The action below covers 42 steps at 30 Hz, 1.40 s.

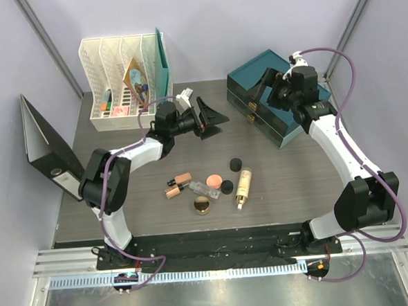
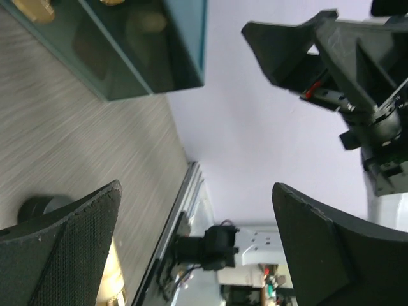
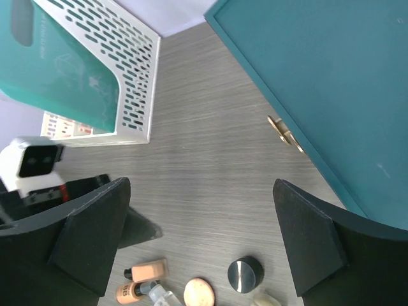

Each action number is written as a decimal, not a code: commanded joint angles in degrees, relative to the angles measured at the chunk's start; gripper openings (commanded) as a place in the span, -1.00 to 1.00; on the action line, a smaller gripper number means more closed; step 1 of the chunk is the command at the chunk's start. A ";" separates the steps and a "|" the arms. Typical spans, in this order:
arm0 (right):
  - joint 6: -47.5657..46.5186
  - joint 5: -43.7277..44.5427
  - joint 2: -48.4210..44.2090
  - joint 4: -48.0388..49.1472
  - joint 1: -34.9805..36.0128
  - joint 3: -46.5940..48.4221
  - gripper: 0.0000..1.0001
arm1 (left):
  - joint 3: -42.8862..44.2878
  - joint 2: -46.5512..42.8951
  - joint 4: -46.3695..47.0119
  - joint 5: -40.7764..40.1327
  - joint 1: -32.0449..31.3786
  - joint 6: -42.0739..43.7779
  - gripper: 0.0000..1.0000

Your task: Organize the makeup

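Note:
The makeup lies loose mid-table: two peach tubes (image 1: 178,179) (image 1: 172,192), a clear glass bottle (image 1: 203,190), a coral compact (image 1: 214,177), two black pots (image 1: 236,165) (image 1: 227,186), a beige gold-capped bottle (image 1: 243,185) and a gold jar (image 1: 202,206). My left gripper (image 1: 212,118) is open and empty, held off the table behind the makeup. My right gripper (image 1: 263,80) is open and empty over the teal box (image 1: 273,100). The right wrist view (image 3: 201,236) shows the tubes (image 3: 146,271), compact (image 3: 199,292) and one pot (image 3: 245,274) below. The left wrist view (image 2: 197,255) shows a pot (image 2: 38,207).
A white file organizer (image 1: 120,78) with papers stands at the back left and shows in the right wrist view (image 3: 121,76). A black binder (image 1: 48,149) leans at the left edge. The teal box shows in both wrist views (image 2: 127,44) (image 3: 331,83).

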 commanded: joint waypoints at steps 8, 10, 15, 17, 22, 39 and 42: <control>-2.20 4.00 1.04 -0.95 -1.73 7.95 1.00 | 8.87 10.62 17.35 -1.50 -2.77 -13.26 0.99; -1.50 5.77 2.27 -2.35 -2.79 9.37 0.99 | 11.59 12.56 14.89 -3.51 -3.82 -13.95 0.99; 3.32 6.57 8.85 -5.34 -7.00 14.55 0.92 | 17.74 17.21 14.79 -6.60 -5.41 -16.15 0.99; 3.86 5.61 11.14 -7.36 -7.89 17.00 0.86 | 20.56 19.76 13.57 -8.43 -5.76 -17.90 0.99; 3.77 5.60 17.38 -8.51 -8.51 20.00 0.44 | 21.46 21.62 5.15 -14.84 -5.85 -18.62 0.89; 3.16 6.83 22.14 -8.51 -10.62 21.15 -0.69 | 32.16 33.92 5.90 -24.00 -7.34 -25.38 0.61; 3.16 6.57 21.70 -8.51 -10.79 20.10 -0.69 | 34.88 35.59 6.35 -24.88 -7.60 -25.56 0.60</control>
